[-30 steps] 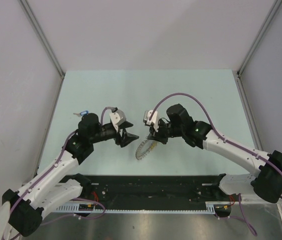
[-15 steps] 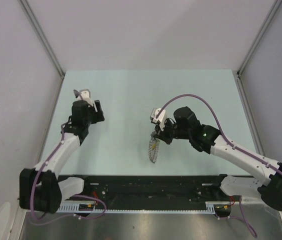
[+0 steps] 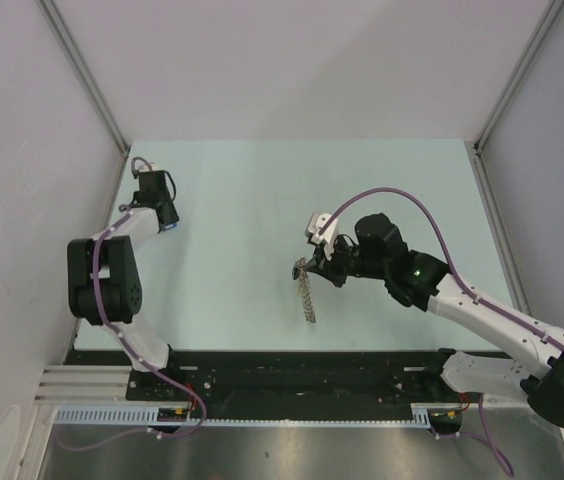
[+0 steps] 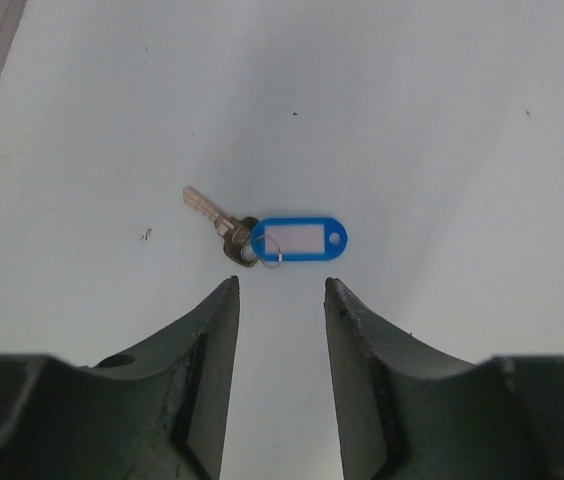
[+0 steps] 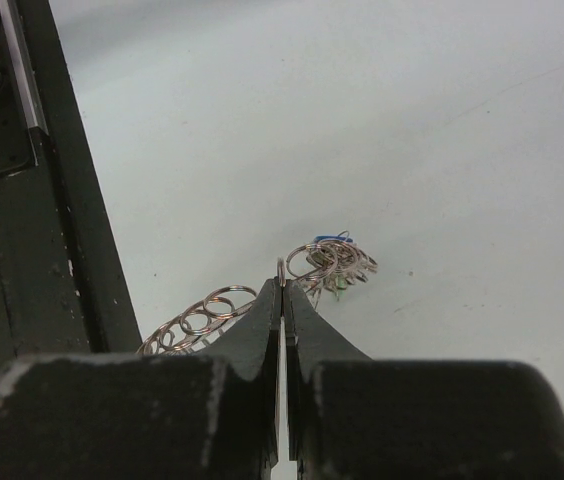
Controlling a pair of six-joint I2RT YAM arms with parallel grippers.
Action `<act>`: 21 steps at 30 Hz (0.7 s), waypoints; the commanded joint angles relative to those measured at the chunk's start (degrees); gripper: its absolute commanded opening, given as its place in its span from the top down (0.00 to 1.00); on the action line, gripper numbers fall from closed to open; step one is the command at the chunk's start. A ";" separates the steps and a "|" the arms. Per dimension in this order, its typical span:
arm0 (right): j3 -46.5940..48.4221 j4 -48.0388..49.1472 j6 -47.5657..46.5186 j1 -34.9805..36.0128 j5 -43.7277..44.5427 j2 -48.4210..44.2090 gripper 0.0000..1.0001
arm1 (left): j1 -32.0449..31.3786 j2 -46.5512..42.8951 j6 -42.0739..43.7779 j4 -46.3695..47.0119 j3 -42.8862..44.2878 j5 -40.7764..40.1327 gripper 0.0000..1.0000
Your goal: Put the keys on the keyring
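Note:
A silver key point(image 4: 214, 213) with a blue plastic tag point(image 4: 300, 240) lies flat on the table just beyond my left gripper point(image 4: 280, 290), which is open with nothing between its fingers. In the top view that gripper point(image 3: 160, 213) hangs at the far left, with the blue tag point(image 3: 170, 227) beside it. My right gripper point(image 5: 282, 282) is shut on the wire of the keyring point(image 5: 200, 316), a coil of linked silver rings. A bunch of small keys point(image 5: 334, 264) hangs on it beyond the fingertips. From above, the keyring point(image 3: 307, 295) hangs edge-on below the right gripper point(image 3: 307, 268).
The left wall's rail point(image 3: 112, 180) runs close beside the left gripper. A black base rail point(image 3: 302, 375) lies along the near edge, and it shows at the left of the right wrist view point(image 5: 72, 230), close to the hanging ring.
My left arm has swung from the table's middle out to the far left, over the blue-tagged key, and its jaws have narrowed. The keyring in my right gripper has turned edge-on.

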 commanded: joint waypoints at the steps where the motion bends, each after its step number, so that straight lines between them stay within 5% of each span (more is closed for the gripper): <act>1: -0.10 3.71 0.77 -0.40 -0.88 -1.50 1.00 | 0.10 5.33 1.17 -3.96 5.86 -3.75 0.57; 21: -0.45 3.80 0.77 -1.01 -1.76 -0.45 1.00 | 0.36 15.45 1.44 -8.01 13.08 -5.07 0.71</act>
